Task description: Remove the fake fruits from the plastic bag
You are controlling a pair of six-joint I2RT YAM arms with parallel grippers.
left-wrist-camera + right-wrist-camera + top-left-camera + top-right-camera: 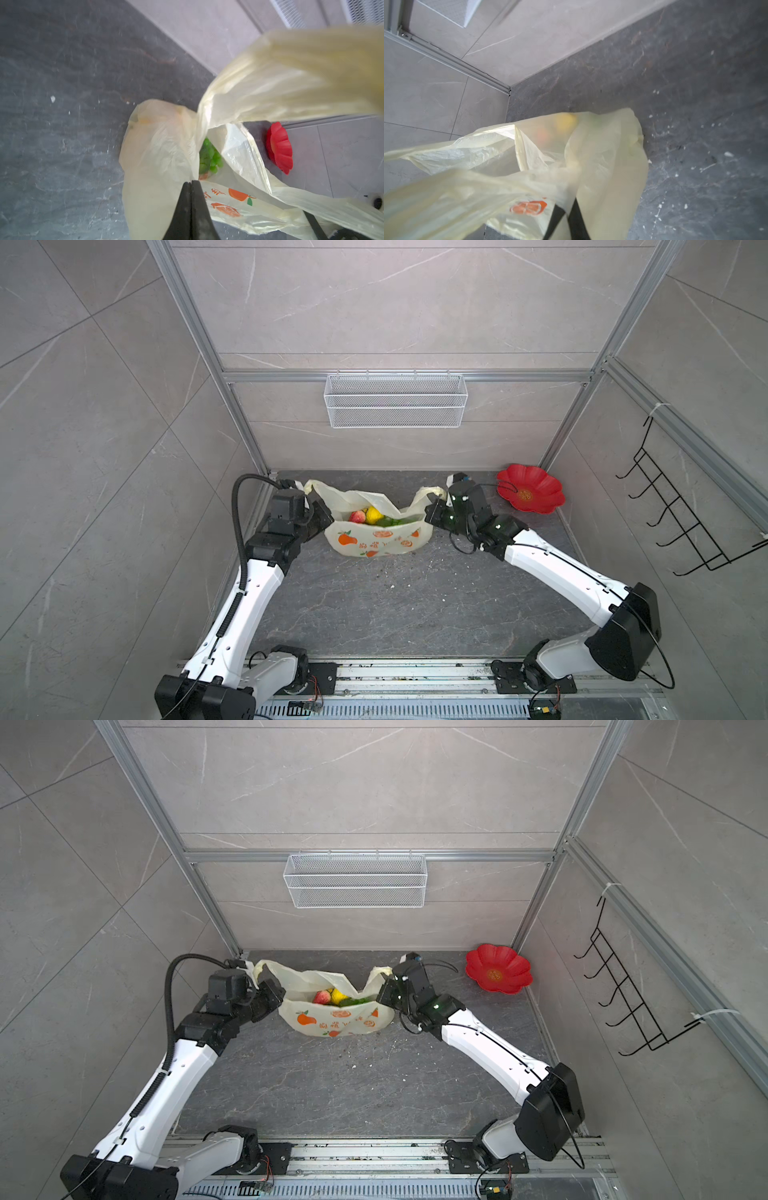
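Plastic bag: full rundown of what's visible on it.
The plastic bag is thin, crinkled, translucent pale-yellow film with orange fruit pictures and writing on its front. It sags on the dark tabletop near the back wall, mouth held open upward, fake fruits showing inside. The left gripper and right gripper are shut on its rim at opposite ends, by the two handle loops.
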